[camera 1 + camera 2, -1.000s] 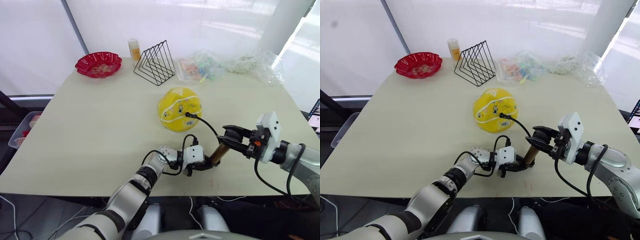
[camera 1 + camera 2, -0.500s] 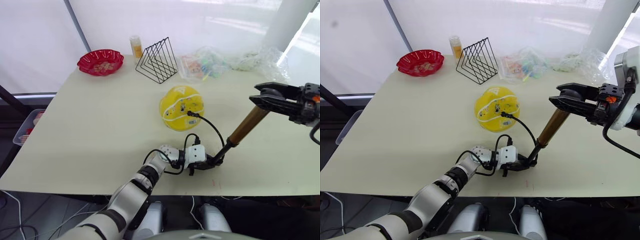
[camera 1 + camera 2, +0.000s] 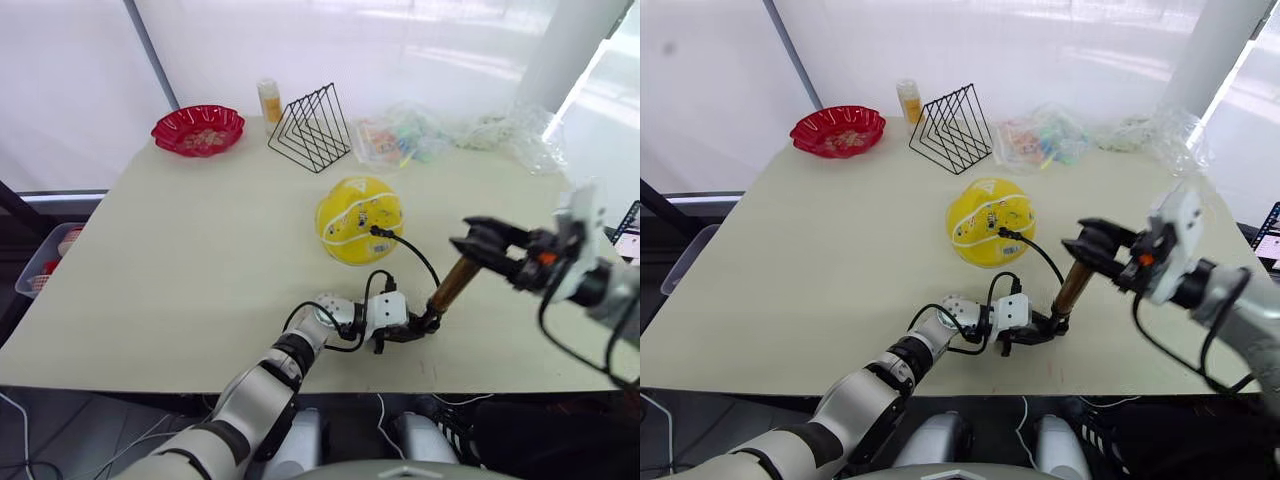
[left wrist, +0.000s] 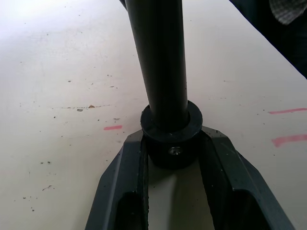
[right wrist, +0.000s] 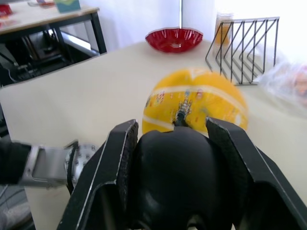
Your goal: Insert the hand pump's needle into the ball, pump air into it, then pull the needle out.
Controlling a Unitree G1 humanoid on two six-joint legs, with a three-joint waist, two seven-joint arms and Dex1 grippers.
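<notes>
While the left gripper (image 3: 412,330) pinched the black base cap of the hand pump (image 3: 450,286) against the table (image 3: 200,250) near its front edge, the head views showed the brass barrel rising at a tilt toward the robot's right. The right gripper (image 3: 478,243) closed its fingers around the black knob handle at the barrel's upper end. From the pump's base a thin black hose (image 3: 412,250) looped up and over to the ball (image 3: 358,218), which sat on the table beyond the pump, roughly mid-table. The needle (image 3: 376,231) met the ball's near side; its silver pin was too fine to make out, only the small black fitting against the yellow rubber. The ball carried white seam lines and small coloured prints, none of them readable. Toward the far edge stood a red scalloped bowl (image 3: 197,129), a small yellow bottle (image 3: 268,100) whose label could not be read, a black wire rack (image 3: 311,127) and some clear plastic bags (image 3: 455,133).

Seen from the left wrist, the two black fingers (image 4: 124,177) clamped either side of the pump's round black base cap (image 4: 171,136), a small screw head showing on it, and the dark shaft rose from it. Red pen marks dotted the table surface there.

From the right wrist, both fingers (image 5: 112,167) pressed against the rounded black knob (image 5: 180,177). Beyond it lay the ball, with the red bowl and the wire rack farther off.
</notes>
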